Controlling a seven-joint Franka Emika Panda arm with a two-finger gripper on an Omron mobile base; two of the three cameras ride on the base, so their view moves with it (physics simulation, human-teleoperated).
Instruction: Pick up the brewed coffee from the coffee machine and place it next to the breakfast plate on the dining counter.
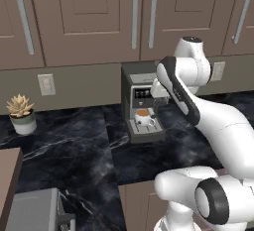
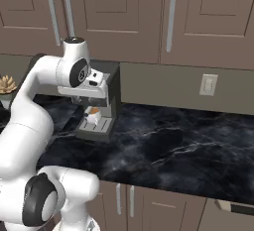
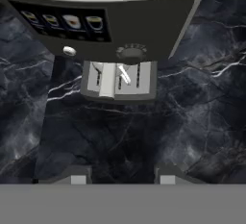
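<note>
Against the back wall, on the black marble countertop (image 1: 79, 150), stands the coffee machine (image 1: 140, 107), dark grey with a silver front and a small black display. On its drip tray (image 1: 147, 128) sits the brewed coffee (image 1: 144, 118), a small white mug with brown liquid at the rim, right under the spout. From the right base camera the mug (image 2: 92, 116) shows again in the machine's bay, in plain view below the robot's hand.

The white arm rises from the base, bends at a dark elbow joint and reaches forward and up, so that its hand (image 1: 159, 89) hangs just in front of the machine's upper part, above the level of the mug. The hand points roughly downward at the counter; its camera looks down over the machine's front panel (image 3: 103, 21), with four little cup icons and a round knob (image 3: 130, 53), onto the silver drip tray below. The gripper (image 3: 120, 176) is empty: its two dark fingertips (image 3: 77, 176) stand apart with a clear gap between them, part-way open, nothing between them, and they are well clear of the mug.

Off to the left a small succulent in a pale pot (image 1: 21, 114) stands on the same countertop, near a wall outlet (image 1: 46, 84). Taupe cabinet doors (image 1: 89, 17) with long silver handles hang above.
</note>
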